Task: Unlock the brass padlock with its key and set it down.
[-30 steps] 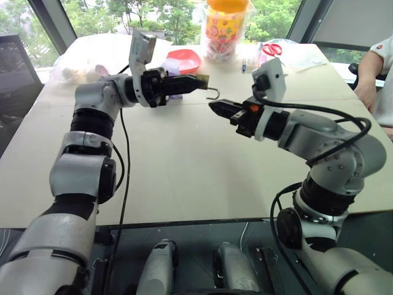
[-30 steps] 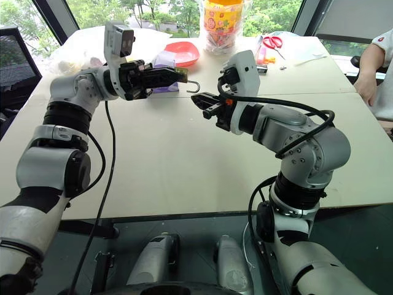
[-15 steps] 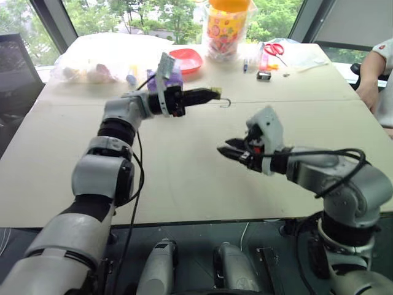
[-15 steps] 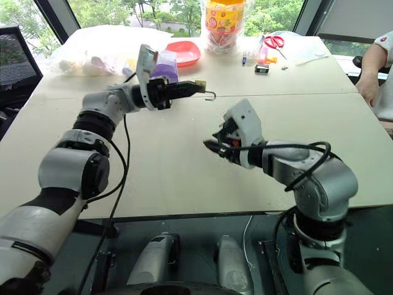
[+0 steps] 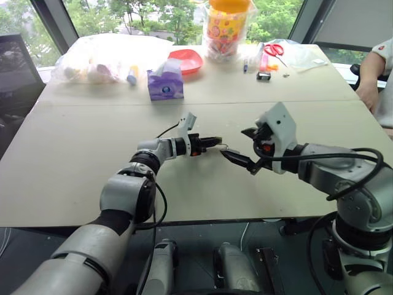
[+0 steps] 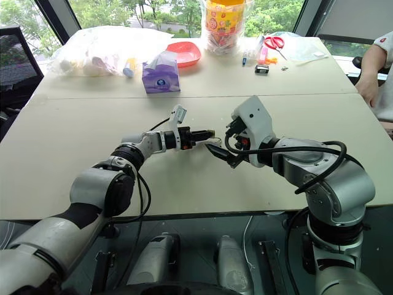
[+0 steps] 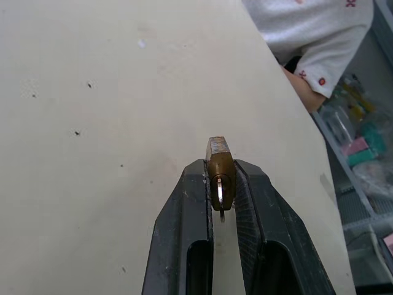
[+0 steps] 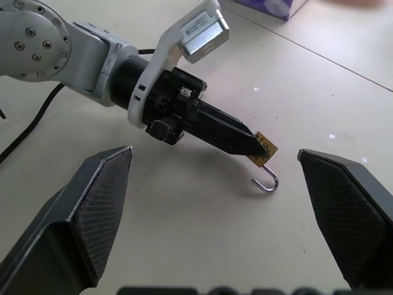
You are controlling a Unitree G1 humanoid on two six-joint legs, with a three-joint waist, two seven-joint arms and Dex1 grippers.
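The table is lying close under the work, so the set-down is, as I judge it, calling for a slow lowering until the brass body is resting flat on the bare surface. Then the fingers should be parting gently so the lock is not flicking sideways. The right gripper is standing wide open just beside the lock, holding nothing and touching nothing. The left gripper is clamping the brass padlock, pinching its body between the fingertips, low over the middle of the table (whether it is touching the surface, I am not able to tell). Its shackle is hanging sprung open like a hook, curling down towards the table
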